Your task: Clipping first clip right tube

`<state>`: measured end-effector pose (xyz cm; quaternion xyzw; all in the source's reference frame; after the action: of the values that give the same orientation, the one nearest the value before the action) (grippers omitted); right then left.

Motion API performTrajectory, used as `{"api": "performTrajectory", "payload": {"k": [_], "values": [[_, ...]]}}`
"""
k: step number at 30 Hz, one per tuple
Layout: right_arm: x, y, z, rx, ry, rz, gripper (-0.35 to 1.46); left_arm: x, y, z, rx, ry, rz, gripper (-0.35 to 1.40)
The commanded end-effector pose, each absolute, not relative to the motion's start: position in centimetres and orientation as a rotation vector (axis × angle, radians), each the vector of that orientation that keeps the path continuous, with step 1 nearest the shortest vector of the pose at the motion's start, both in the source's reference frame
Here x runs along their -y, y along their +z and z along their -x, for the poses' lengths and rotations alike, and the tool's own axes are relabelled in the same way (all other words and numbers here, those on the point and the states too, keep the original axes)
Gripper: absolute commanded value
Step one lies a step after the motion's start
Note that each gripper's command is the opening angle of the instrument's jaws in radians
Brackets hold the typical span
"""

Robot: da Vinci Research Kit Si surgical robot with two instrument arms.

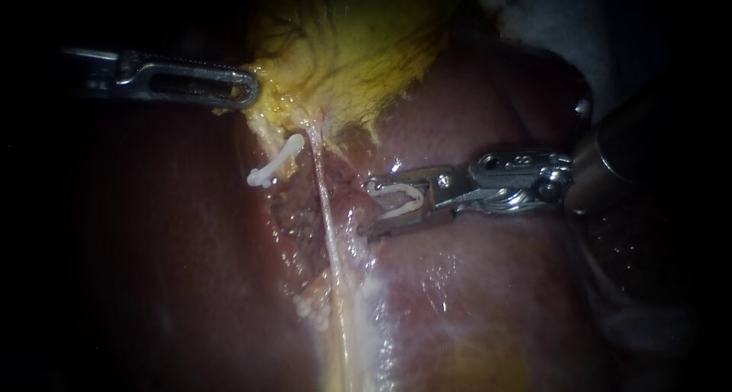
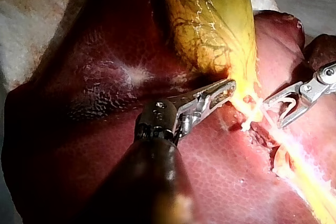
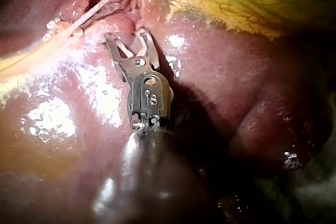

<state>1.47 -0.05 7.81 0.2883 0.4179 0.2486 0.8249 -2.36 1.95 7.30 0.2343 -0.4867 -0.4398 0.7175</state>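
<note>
My right instrument (image 1: pixel 370 206) comes in from the right; its jaws stand apart and carry a white clip (image 1: pixel 402 198) between them. The jaw tips lie just right of a thin pale tube (image 1: pixel 326 209) that runs down from the gallbladder (image 1: pixel 343 49); the tube is not between the jaws. Another white clip (image 1: pixel 274 163) sits closed across tissue left of that tube. My left instrument (image 1: pixel 250 91) is shut on the yellow gallbladder edge and holds it toward the left. In the right wrist view the loaded jaws (image 3: pixel 128 45) rest close to the pale tube (image 3: pixel 100 3).
Dark red liver (image 1: pixel 473 285) surrounds the site, wet and glistening. Raw dissected tissue (image 1: pixel 297 216) lies between the two tubes. White cloth (image 1: pixel 534 11) shows beyond the liver at the upper right. The left wrist view shows both instruments (image 2: pixel 228 87) (image 2: pixel 286 106) near the gallbladder neck.
</note>
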Motion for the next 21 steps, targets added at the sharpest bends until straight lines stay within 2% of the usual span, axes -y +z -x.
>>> {"api": "performTrajectory", "payload": {"k": [1, 10, 21], "values": [[0.05, 7.8, -1.46, -0.89, 0.53, -0.613, 0.35, -1.95, 7.3, 2.36, 1.077, -0.973, -0.519, -0.35], [-0.01, 7.68, -1.38, -0.922, 0.536, -0.626, 0.6, -1.96, 7.3, 2.36, 1.077, -0.973, -0.519, -0.35], [-0.15, 7.5, -1.16, -0.988, 0.515, -0.638, 0.6, -1.96, 7.3, 2.35, 1.077, -0.972, -0.52, -0.35]]}}
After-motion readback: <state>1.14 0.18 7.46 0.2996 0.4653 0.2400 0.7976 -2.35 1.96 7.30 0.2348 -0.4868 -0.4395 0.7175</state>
